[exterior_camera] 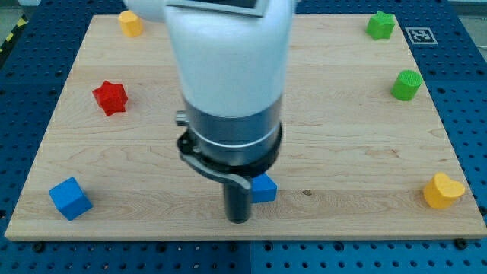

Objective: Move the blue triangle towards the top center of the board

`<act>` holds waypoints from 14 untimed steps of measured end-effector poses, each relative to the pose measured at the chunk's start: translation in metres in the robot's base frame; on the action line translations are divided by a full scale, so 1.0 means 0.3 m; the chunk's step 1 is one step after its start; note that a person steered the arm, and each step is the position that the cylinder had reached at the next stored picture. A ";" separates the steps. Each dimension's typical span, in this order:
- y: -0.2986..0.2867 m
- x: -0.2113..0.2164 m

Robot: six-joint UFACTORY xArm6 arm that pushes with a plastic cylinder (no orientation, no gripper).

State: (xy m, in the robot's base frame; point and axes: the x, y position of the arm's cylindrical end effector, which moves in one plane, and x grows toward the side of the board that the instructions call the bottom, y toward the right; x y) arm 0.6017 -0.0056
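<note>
Risk you faced: tip (239, 219), no pincer fitted, sat beside blue triangle (264, 188), half-hidden; off-centre push would have spun it sideways.

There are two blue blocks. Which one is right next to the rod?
The small blue block near the board's bottom middle, partly hidden behind my tip, just to its right. The other, a blue cube, sits far off at the bottom left corner.

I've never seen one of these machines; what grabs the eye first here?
The big white-and-dark arm fills the middle, its rod ending in my tip near the board's bottom edge. A blue block, partly hidden, sits right beside it. Bright blocks ring the edges, like the red star at the view's left.
</note>
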 end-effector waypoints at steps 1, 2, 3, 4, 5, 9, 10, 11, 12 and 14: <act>0.035 0.004; 0.035 0.004; 0.035 -0.018; 0.035 -0.078; 0.037 -0.136; 0.115 -0.269; 0.139 -0.331; 0.198 -0.343; 0.233 -0.357; 0.262 -0.487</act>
State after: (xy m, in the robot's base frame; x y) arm 0.4556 0.0728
